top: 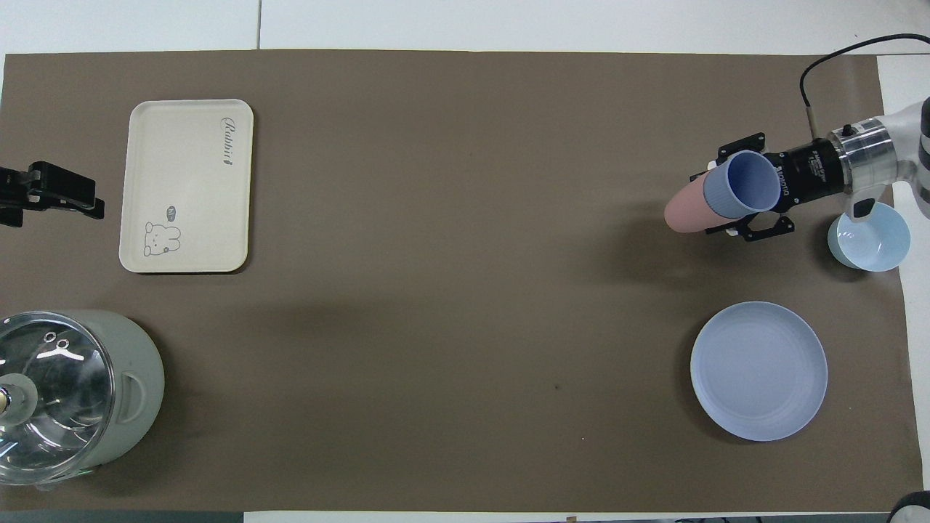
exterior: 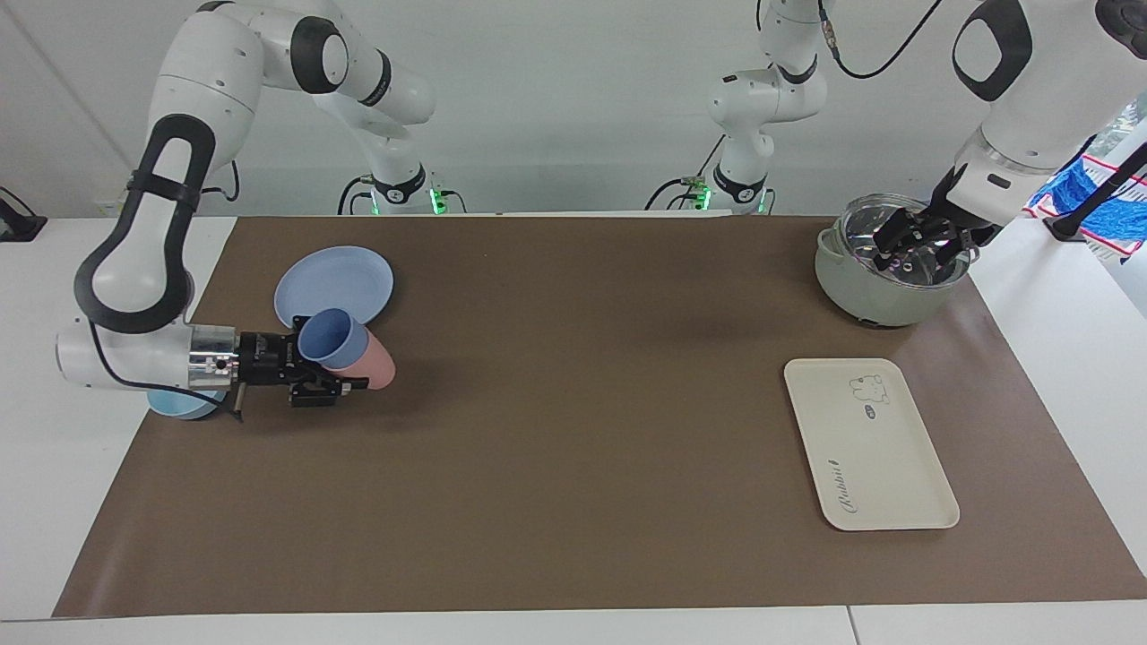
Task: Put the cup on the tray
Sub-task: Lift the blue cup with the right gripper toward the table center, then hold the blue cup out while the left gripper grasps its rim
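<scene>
Two cups: a blue cup [exterior: 332, 335] nested in a pink cup [exterior: 372, 363], both tilted and held off the mat, clamped in the right gripper [exterior: 345, 363] beside the one plate [exterior: 333, 285]. One bowl [top: 869, 237] sits under that arm. One tray [exterior: 869, 442] lies bare, well apart. The left gripper [exterior: 918, 242] hangs high near the tray, not over the one pot [exterior: 887, 269]; its fingers' spread cannot be told.

The right arm stretched low along the tabletop, wrist level, its tool [exterior: 345, 372] clamped sideways around a cup [exterior: 330, 338]. The left arm waited, its tool [exterior: 923, 242] hanging high near a tray.
</scene>
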{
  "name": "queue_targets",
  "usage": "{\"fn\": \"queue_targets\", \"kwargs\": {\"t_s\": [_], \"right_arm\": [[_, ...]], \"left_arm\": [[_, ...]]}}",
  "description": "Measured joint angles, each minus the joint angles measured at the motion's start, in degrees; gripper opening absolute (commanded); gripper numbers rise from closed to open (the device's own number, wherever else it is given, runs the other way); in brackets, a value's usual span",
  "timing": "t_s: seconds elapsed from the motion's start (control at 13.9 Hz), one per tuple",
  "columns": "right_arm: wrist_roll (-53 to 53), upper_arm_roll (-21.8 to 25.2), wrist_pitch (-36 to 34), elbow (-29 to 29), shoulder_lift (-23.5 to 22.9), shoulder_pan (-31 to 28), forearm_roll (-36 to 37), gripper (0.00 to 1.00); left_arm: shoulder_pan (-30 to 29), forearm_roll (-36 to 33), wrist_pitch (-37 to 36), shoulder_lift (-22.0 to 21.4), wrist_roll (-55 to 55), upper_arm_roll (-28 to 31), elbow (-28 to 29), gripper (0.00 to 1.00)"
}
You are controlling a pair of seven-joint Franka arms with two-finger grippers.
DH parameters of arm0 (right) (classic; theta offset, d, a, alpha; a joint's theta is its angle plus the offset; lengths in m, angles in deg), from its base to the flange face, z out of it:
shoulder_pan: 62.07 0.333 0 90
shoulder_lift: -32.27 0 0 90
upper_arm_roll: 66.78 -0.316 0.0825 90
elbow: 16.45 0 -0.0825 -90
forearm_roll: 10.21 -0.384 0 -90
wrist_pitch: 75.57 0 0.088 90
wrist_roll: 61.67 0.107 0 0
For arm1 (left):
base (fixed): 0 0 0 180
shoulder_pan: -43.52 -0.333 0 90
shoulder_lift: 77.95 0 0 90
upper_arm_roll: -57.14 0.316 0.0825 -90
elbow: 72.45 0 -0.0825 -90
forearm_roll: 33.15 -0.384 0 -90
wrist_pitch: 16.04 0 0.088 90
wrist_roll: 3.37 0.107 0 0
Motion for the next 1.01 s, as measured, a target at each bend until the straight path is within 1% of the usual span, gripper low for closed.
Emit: {"fn": "queue_targets", "kwargs": {"t_s": [0.07, 0.22, 0.43, 0.58, 0.79, 0.94, 1.01], "right_arm": [[3.2, -0.1, 2.3, 0.0, 0.5, 2.9, -0.9, 0.00], [10.1, -0.3, 9.0, 0.5, 2.5, 9.5, -2.4, 0.00], [17.5, -0.3, 20.5, 4.5, 6.7, 19.0, -6.3, 0.00], [20.8, -0.3, 26.6, 6.8, 8.5, 24.3, -8.5, 0.00], [28.1, -0.4, 37.8, 7.9, 10.2, 33.1, -8.7, 0.00], [31.4, -0.4, 44.0, 8.6, 10.9, 38.6, -8.7, 0.00], [32.3, -0.4, 46.5, 9.2, 11.1, 40.6, -8.7, 0.00]], "left_arm": [[0.0, 0.0, 0.7, 0.0, -0.1, -0.1, 0.2, 1.00], [0.7, 0.0, 5.1, -0.4, -2.8, -0.3, 2.0, 1.00], [4.0, 0.1, 12.1, -1.2, -13.7, -0.7, 6.0, 1.00], [7.3, 0.6, 15.3, -1.2, -22.1, -0.9, 7.0, 1.00], [11.1, 3.2, 18.4, -1.3, -36.2, -1.1, 7.2, 1.00], [15.5, 3.4, 19.7, -1.3, -43.7, -1.2, 7.2, 1.00], [17.7, 3.4, 19.9, -1.4, -45.8, -1.2, 7.2, 1.00]]}}
